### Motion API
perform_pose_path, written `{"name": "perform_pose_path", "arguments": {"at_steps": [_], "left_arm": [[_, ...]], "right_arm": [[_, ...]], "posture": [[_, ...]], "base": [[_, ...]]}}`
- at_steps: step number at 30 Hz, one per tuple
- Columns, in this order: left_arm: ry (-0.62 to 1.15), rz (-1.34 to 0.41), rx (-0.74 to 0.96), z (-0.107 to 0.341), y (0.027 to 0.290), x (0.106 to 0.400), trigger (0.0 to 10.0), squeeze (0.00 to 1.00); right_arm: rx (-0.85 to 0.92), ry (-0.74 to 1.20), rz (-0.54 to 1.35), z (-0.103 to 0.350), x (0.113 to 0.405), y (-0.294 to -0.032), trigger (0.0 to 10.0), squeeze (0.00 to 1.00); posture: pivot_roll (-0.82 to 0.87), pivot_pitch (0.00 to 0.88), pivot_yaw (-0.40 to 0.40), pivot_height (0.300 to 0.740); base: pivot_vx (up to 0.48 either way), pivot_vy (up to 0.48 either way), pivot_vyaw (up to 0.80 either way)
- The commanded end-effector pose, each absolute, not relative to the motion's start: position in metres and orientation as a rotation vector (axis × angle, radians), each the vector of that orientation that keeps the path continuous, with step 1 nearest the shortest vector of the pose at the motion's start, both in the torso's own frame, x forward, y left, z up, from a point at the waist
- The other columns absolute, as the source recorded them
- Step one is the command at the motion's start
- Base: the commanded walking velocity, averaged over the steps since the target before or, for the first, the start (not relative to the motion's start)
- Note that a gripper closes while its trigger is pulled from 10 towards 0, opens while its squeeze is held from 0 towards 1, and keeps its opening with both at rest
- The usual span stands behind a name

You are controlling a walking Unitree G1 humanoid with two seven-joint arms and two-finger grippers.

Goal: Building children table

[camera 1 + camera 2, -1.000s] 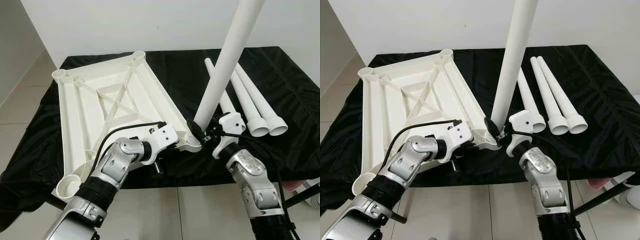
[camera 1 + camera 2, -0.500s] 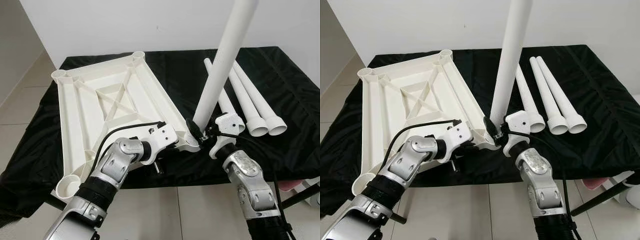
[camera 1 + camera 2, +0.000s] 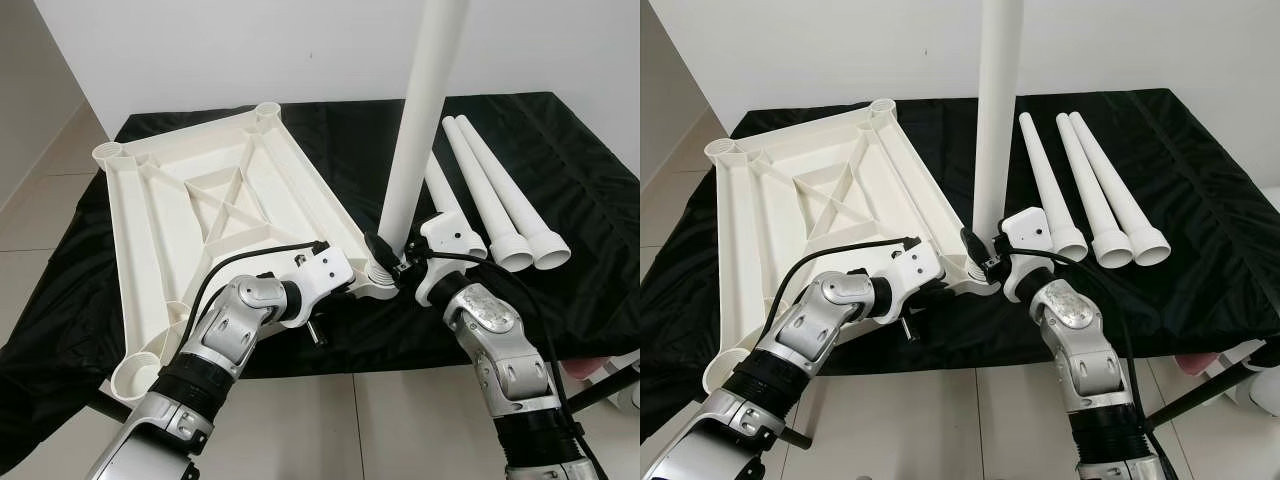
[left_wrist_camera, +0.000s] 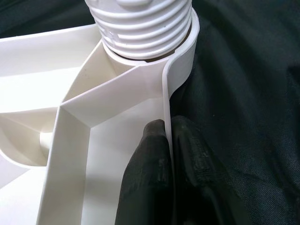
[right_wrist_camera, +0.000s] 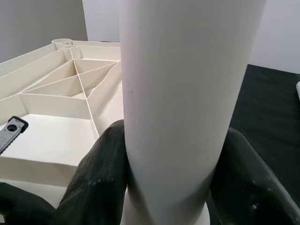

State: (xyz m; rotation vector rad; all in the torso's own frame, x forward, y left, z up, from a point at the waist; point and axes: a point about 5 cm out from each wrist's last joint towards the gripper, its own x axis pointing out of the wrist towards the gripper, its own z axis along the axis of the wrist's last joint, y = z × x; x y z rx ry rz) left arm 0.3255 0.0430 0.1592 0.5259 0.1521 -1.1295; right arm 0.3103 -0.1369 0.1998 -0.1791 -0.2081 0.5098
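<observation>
the right gripper (image 3: 985, 262) has its two black fingers (image 5: 101, 173) pinched around the bottom of a white table leg (image 3: 418, 130), one finger on each side of the tube, holding it pretty much straight up. the leg's ribbed threaded end (image 4: 143, 26) is sitting down in the round corner socket (image 4: 180, 61) of the white table top (image 3: 210, 215), which lies upside down with its ribs and cross bracing facing up. the left gripper (image 3: 360, 283) is right next to that same corner, and in the left wrist view its fingers (image 4: 145, 173) are squeezed onto the thin rim wall of the table top, one finger inside the rim and one outside, just below the socket. so both grippers are meeting at the near right corner of the table top, almost touching each other. moving out from there, three more white legs (image 3: 1085, 190) lie side by side on the black cloth (image 3: 580, 180) to the right of the upright one, flared ends pointing toward the robot. the table top sits tilted across the left half of the cloth, with open round sockets at its other corners, one (image 3: 135, 375) hanging near the front edge by the left arm. light tiled floor (image 3: 40, 200) around the cloth, plain white wall (image 3: 200, 50) behind.
</observation>
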Motion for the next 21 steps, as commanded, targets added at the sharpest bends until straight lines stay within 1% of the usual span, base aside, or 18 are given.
{"name": "perform_pose_path", "arguments": {"at_steps": [1,9,21], "left_arm": [[0.064,-1.048,0.527,0.171,0.042,0.329,10.0,0.00],[0.063,-1.049,0.526,0.171,0.042,0.329,10.0,0.00],[0.059,-1.055,0.524,0.171,0.040,0.329,10.0,0.00]], "right_arm": [[-0.183,-0.116,0.514,0.185,0.313,-0.139,10.0,0.00],[-0.171,-0.082,0.521,0.187,0.311,-0.147,10.0,0.00],[-0.164,-0.067,0.530,0.189,0.307,-0.151,10.0,0.00]], "posture": [[-0.12,0.124,0.079,0.740],[-0.12,0.121,0.077,0.740],[-0.12,0.120,0.081,0.740]], "base": [[0.000,0.000,0.00],[0.000,0.000,0.00],[0.000,0.000,0.00]]}}
